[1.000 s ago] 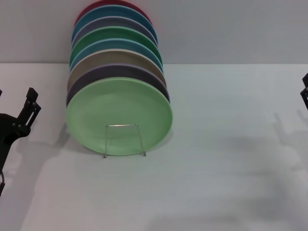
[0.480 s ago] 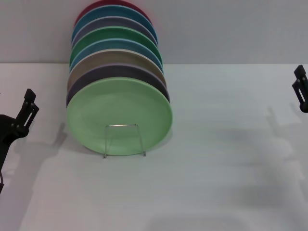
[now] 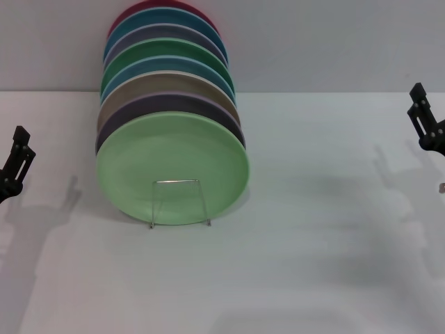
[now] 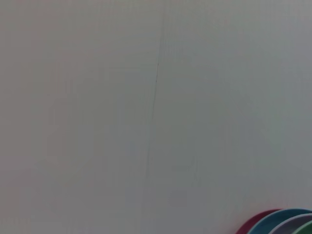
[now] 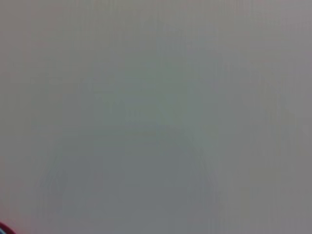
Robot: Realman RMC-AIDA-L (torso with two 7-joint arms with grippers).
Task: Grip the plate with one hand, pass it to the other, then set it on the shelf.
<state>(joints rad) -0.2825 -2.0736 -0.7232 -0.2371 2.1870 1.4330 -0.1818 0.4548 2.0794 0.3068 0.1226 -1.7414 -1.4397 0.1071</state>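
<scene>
You have the plate (image 3: 172, 167) standing on edge at the front of a row of plates, its face toward the head camera; it leans in the shelf (image 3: 179, 202), whose one visible wire loop crosses the plate's lower middle; the rest of the shelf is hidden behind the plates, so you cannot see how many loops it has. The table (image 3: 313, 264) under the shelf is white.

Left of the plate, well apart from it, your left gripper (image 3: 15, 161) shows only as a black finger piece cut off by the edge of the head view; you cannot tell how its jaws stand. Right of the plate, farther off still, your right gripper (image 3: 425, 124) is cut the same way at the opposite edge; its jaws cannot be read either. Neither touches the plate.

Behind the plate the other plates overlap so that only upper arcs show: purple (image 3: 167, 103), tan (image 3: 153, 85), blue, dark green (image 3: 167, 50), lavender, blue again and red (image 3: 139, 8) at the back, its top cropped.

The left wrist view gives you a blank pale wall (image 4: 156, 97) with a thin seam, and slivers of the back plates' rims in one corner; the right wrist view is almost all blank wall, with a tiny red sliver at one corner.
</scene>
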